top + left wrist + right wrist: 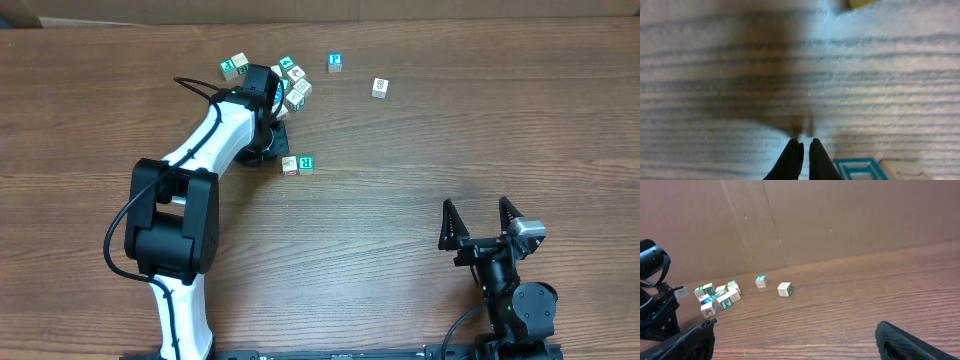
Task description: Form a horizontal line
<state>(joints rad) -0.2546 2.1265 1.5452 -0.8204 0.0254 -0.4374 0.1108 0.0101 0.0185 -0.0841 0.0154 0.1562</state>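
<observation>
The line so far: a red-marked cube [290, 166] touching a green cube [306, 162], mid-tabletop [420, 140], perhaps slightly skewed. Left hand [277, 128] pinched empty just above them; right hand [482, 217] wide, well apart.

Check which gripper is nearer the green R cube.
Left. The left gripper sits shut just up-left of the green R cube; the right gripper is open, far off toward the table's near-right.

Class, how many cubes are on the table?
About a dozen cubes: two side by side mid-table, a few upper left, several clustered by the left arm, two apart at right; the arm may hide more.
</observation>
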